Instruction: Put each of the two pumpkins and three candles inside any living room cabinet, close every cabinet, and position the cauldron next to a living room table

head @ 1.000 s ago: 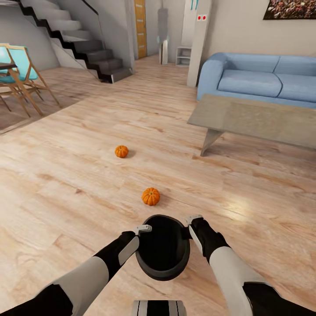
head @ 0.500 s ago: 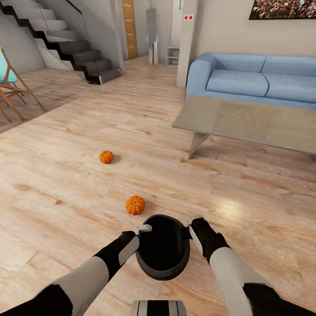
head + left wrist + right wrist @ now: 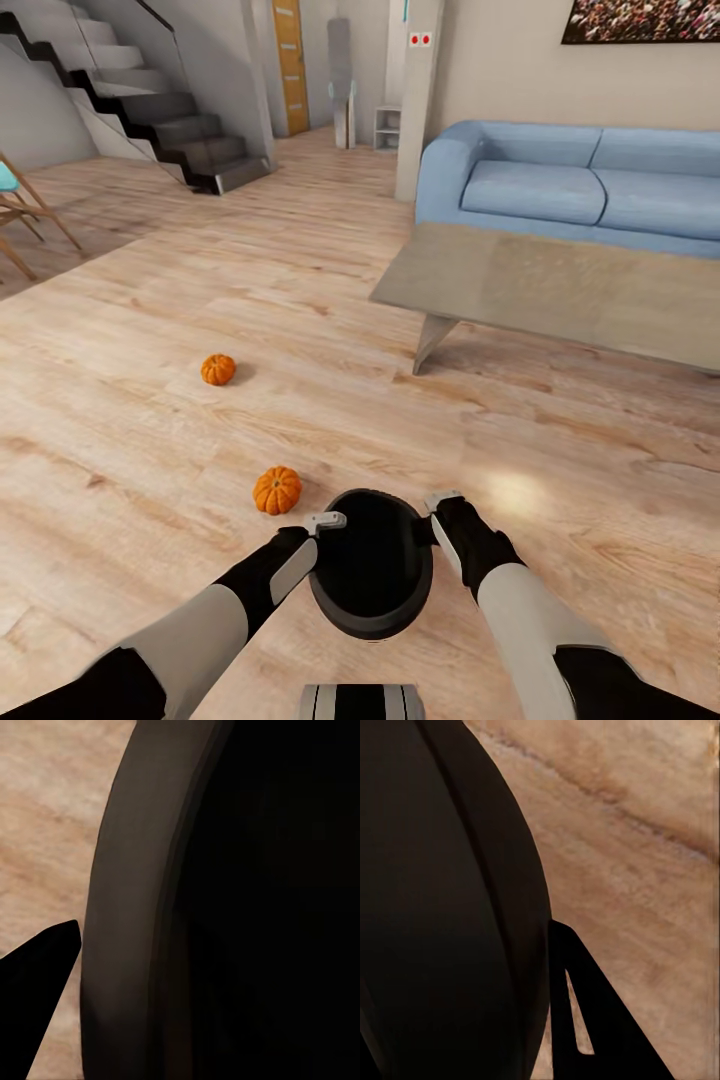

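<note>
Cauldron (image 3: 372,565), pinched between my left gripper (image 3: 322,523) and right gripper (image 3: 440,505) short of the table (image 3: 560,280), could slip if either eases, though I cannot tell how firmly each claw bites.

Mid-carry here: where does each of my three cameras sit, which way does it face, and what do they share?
Head view: high on the robot, facing forward and down at the black round-bellied cauldron held between left gripper and right gripper, both forearms, two orange pumpkins, grey coffee table.
Left wrist view: beside the cauldron's rim; one dark fingertip.
Right wrist view: against the cauldron's belly; one finger.
Shared: cauldron, wood floor.
</note>
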